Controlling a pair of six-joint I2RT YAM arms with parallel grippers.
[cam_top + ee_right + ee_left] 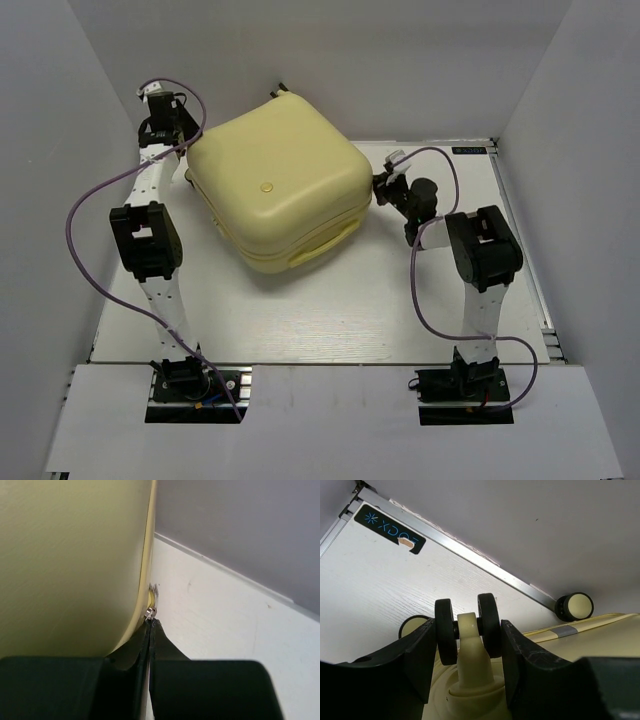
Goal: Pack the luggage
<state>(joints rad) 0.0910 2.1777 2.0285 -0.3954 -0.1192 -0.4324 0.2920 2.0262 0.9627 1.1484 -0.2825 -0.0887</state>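
Pale yellow hard-shell luggage (275, 185), rounded square, shut. Lies flat and skewed, far-centre on the white tabletop (330, 310).

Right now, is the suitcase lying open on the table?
No, the top view shows the yellow suitcase closed, with only its outer shell visible.

Top view: the luggage (275, 185) sits beside the left gripper (467, 629), and its closed lid hides the inside.
Left wrist: the twin wheel (489, 622) sits clamped between the fingers, with its stem cut off at the bottom edge. A second wheel (411, 625) is half behind a finger.
Right wrist: a metal bit (151, 612) sits at the closed right gripper (150, 625). It is too small to tell if it is pinched.
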